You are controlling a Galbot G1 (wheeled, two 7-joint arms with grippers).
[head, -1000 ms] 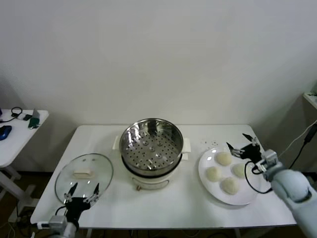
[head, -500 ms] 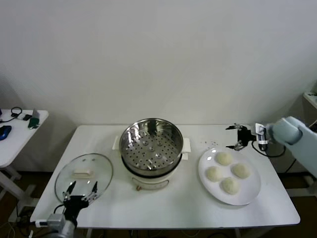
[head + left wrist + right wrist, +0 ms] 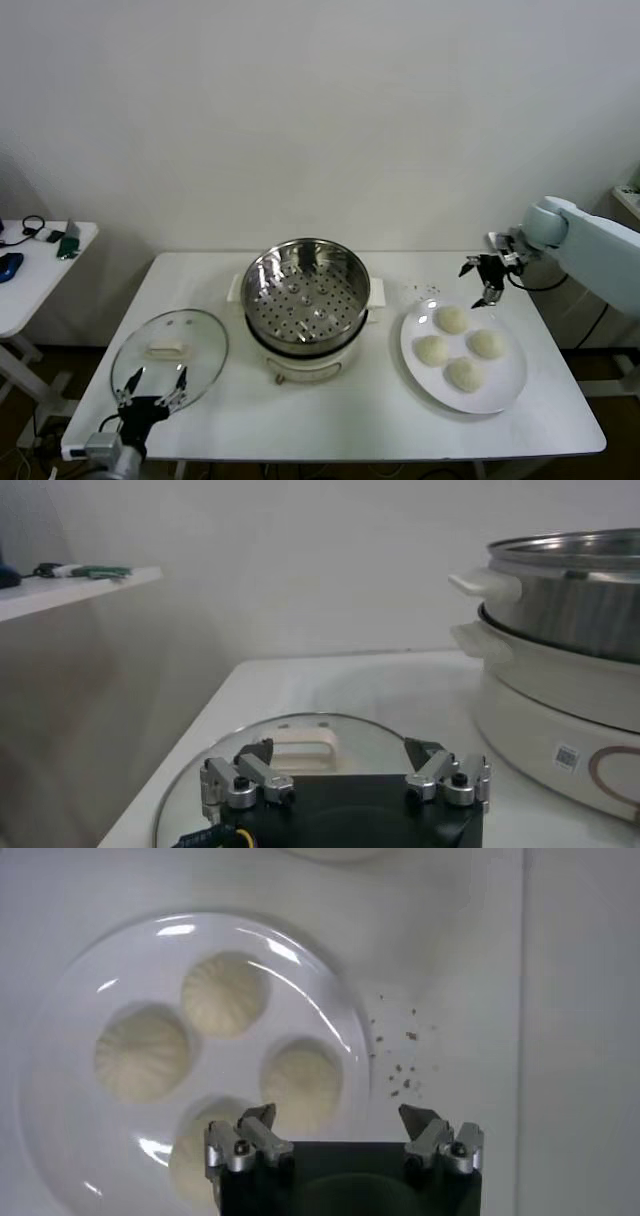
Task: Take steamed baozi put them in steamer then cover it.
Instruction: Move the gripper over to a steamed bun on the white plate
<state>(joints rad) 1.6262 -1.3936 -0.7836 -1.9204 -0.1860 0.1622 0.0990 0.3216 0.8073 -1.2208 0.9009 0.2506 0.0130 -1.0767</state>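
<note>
Baozi (image 3: 452, 319), four of them, sit on a white plate (image 3: 510, 385) by the right edge of the desk (image 3: 350, 410); they are cream domes, two toward the back and two toward the front. Largest on the desk is the steamer (image 3: 305, 290), its shiny perforated basket open on a cream pot base, at the middle toward the back edge. Near the front left corner lies the cover (image 3: 168, 355), clear glass with a cream handle, flat on the desk.

My right gripper (image 3: 483, 281) hangs in the air over the back right of the desk, just beyond the plate, fingers apart and empty. My left gripper (image 3: 148, 391) waits low at the front left edge, at the cover's near rim, fingers also apart, holding nothing.

My right wrist camera shows the pleats on each baozi (image 3: 225, 994) and dark crumbs (image 3: 400, 1063) scattered beside the plate; the head view barely gives these. My left wrist camera shows the steamer's side handles (image 3: 485, 585) and a small label on the base.

Behind the white desk is a plain pale wall; a second white table (image 3: 30, 275) stands off to the left with small items
</note>
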